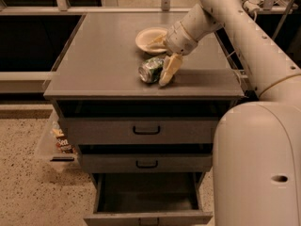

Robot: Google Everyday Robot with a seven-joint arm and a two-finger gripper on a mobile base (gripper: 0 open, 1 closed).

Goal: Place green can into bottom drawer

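The green can (pixel 150 69) lies on its side near the front of the grey cabinet top (pixel 103 55). My gripper (pixel 162 55) is open and reaches down just right of the can. One finger (pixel 169 70) rests against the can's right end and the other finger (pixel 155 41) points back over the bowl. The can is not held. The bottom drawer (pixel 148 217) is pulled out below, and its dark inside holds nothing that I can see.
A cream round bowl (pixel 148 38) sits behind the can. The two upper drawers (pixel 146 130) with black handles are shut. My white body (pixel 258 164) fills the right side. A clear bin with snack packs (pixel 59 141) stands on the floor at the left.
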